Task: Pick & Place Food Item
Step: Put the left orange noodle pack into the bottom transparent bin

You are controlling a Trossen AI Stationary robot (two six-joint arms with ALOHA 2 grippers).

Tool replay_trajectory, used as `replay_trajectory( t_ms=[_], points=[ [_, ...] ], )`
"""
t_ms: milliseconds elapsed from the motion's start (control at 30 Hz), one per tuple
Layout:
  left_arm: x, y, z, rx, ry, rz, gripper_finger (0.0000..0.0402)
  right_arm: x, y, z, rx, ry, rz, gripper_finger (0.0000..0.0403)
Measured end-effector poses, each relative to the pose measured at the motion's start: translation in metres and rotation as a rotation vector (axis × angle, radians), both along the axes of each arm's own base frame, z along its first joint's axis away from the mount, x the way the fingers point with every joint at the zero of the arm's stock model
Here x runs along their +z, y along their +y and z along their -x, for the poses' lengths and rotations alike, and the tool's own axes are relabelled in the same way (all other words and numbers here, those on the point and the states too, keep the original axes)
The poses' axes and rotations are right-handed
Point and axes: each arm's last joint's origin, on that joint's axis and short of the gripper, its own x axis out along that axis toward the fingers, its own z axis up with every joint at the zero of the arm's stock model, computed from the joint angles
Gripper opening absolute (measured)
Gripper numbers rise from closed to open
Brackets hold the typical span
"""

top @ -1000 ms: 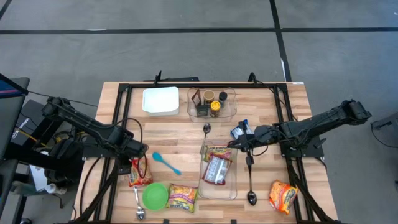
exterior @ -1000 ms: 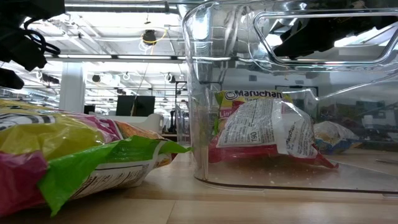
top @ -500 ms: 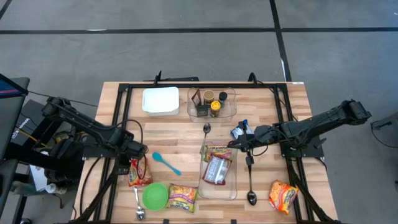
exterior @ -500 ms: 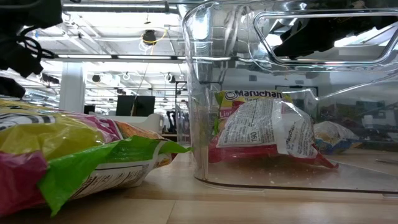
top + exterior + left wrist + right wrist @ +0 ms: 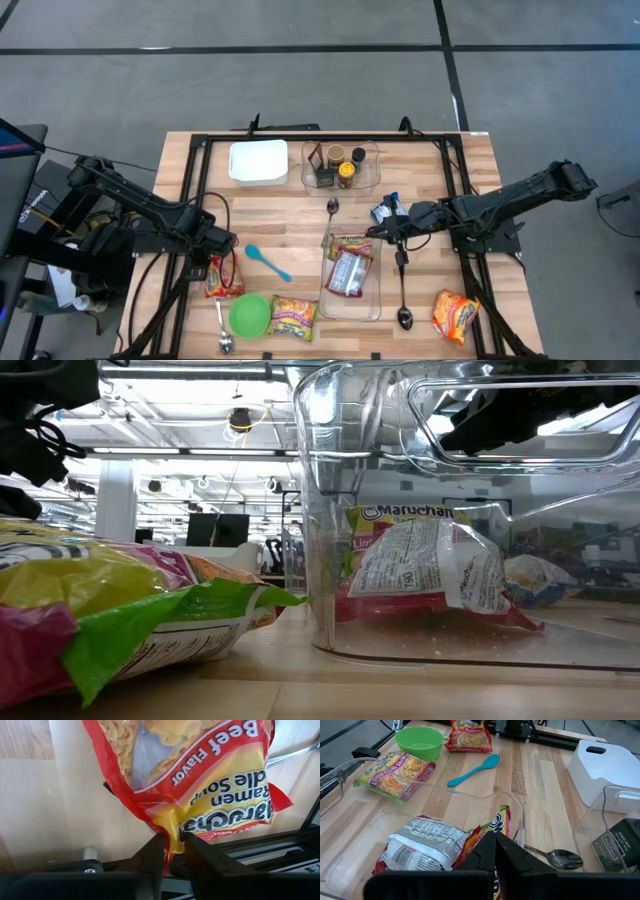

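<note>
Left arm reaches in low from the surface's (image 5: pixel 290 215) left edge, stretched out nearly flat, its left claw (image 5: pixel 218 252) at the top end of the red beef ramen packet (image 5: pixel 222 279). The wrist camera tells it plainly: the two dark fingers (image 5: pixel 150 857) pinch the packet's crimped yellow seam between them, a narrow grip on the wrapper edge. The packet lies on the wood just beside the green bowl (image 5: pixel 249 315), on the bowl's far-left side, with a metal spoon (image 5: pixel 222 330) running along next to the bowl.

Right arm stretches in from the opposite edge, also low and extended, its right claw (image 5: pixel 379 228) hovering near the upper corner of the clear bin (image 5: pixel 375 308); its fingers (image 5: pixel 487 852) are clenched together with nothing between them.

Inside the clear bin lie two ramen packets (image 5: pixel 349 266), one overlapping the other. A lime-green noodle packet (image 5: pixel 292 317) sits between the green bowl and the clear bin. A blue spoon (image 5: pixel 266 261) rests above the bowl, toward the surface's middle. An orange snack bag (image 5: pixel 455 314) lies beyond the bin, on the side away from the bowl.
</note>
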Motion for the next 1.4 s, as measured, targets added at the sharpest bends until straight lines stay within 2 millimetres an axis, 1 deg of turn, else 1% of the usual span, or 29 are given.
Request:
replay_trajectory(
  t_ms=[233,433,633,867,967,1133,1400],
  points=[
    [0.000,0.000,0.000,0.002,0.001,0.000,0.0006,0.000,0.000,0.000,0.000,0.000,0.000,0.0000],
    [0.000,0.000,0.000,0.011,0.003,-0.003,0.0001,0.000,0.000,0.000,0.000,0.000,0.000,0.0000],
    [-0.001,0.002,-0.001,0.123,0.004,-0.086,0.0001,0.000,0.000,0.000,0.000,0.000,0.000,0.0000],
    [0.000,0.003,-0.002,0.139,-0.017,-0.127,0.0000,0.000,0.000,0.000,0.000,0.000,0.000,0.0000],
    [0.006,0.002,-0.006,0.142,-0.049,-0.139,0.0000,0.000,0.000,0.000,0.000,0.000,0.000,0.0000],
    [0.021,0.001,-0.014,0.153,-0.128,-0.168,0.0000,0.000,0.000,0.000,0.000,0.000,0.000,0.0000],
    [0.043,0.001,-0.026,0.182,-0.269,-0.259,0.0000,0.000,0.000,0.000,0.000,0.000,0.000,0.0000]
  ],
)
